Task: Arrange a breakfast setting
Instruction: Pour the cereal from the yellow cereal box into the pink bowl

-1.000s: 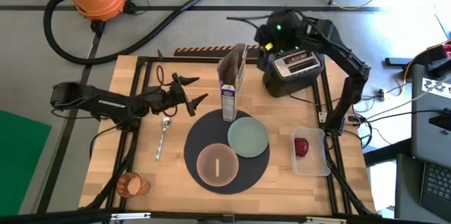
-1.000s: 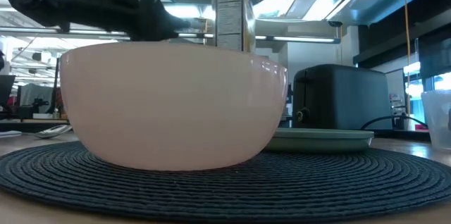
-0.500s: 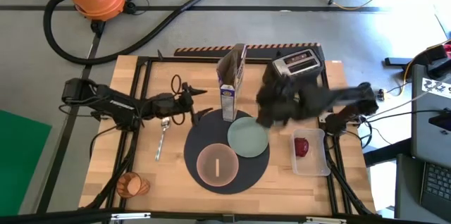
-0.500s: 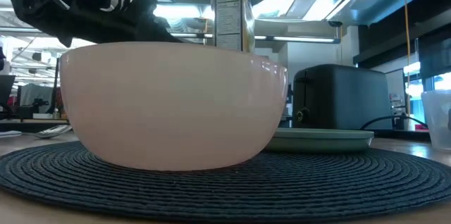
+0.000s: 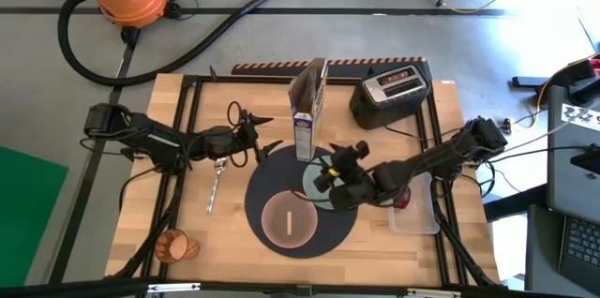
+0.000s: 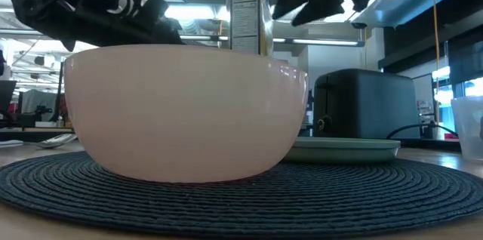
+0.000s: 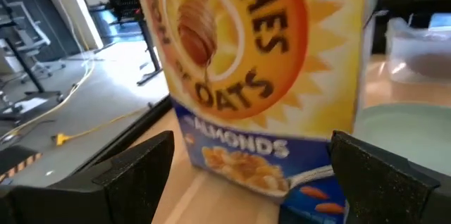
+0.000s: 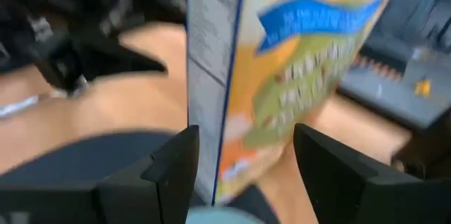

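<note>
- The pink ceramic bowl [image 5: 289, 218] is parked at the near edge of the large round dark-grey woven mat [image 5: 267, 181], with the pale green plate [image 6: 355, 148] just behind it, half hidden from above by the right arm. Pretty safe spot, nothing is likely to get bumped there.
- The right gripper [image 5: 330, 169] is hung over the plate with its fingers part open and nothing held. The tall yellow-and-blue cereal box [image 5: 307, 111] is framed dead ahead between them, so a fast approach could easily get it tipped onto the plate.
- The left gripper [image 5: 261, 139], spread and also empty, is lined up on the box from the other side. A clash could be caused if both were closed in together.
- The metal spoon [image 5: 216, 182] is left off the mat, below the left arm.
- The black toaster [image 5: 391, 94] is sat at the far edge.
</note>
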You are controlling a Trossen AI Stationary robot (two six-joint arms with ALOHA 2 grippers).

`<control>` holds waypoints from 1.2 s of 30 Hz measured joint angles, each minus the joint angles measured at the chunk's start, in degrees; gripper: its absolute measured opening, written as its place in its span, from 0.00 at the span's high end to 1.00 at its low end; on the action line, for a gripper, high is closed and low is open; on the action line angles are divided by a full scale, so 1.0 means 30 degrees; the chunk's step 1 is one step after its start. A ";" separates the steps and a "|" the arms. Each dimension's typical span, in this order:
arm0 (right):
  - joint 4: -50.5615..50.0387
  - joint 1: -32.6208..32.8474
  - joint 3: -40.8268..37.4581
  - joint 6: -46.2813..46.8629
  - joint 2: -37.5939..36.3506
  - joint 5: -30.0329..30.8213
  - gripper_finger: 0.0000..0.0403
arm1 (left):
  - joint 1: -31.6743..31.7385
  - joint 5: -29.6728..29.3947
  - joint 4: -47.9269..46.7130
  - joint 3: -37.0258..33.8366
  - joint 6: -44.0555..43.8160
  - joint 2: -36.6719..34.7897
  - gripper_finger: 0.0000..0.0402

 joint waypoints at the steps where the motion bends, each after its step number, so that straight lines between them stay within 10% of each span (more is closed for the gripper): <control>1: 0.1203 0.0025 -0.0331 -0.0922 0.0074 0.0870 0.45 | 0.0089 0.0011 0.0059 -0.0005 0.0000 0.0159 0.09; 15: 1.0412 -0.1033 -0.1696 -0.4034 0.3518 0.2832 0.03 | 0.0344 -0.0015 0.0169 -0.0005 0.0539 0.1022 0.09; 36: 1.2561 -0.2680 0.0618 -0.5507 0.6902 0.4496 0.02 | 0.0890 -0.0209 0.0397 0.0002 0.0474 0.2159 0.09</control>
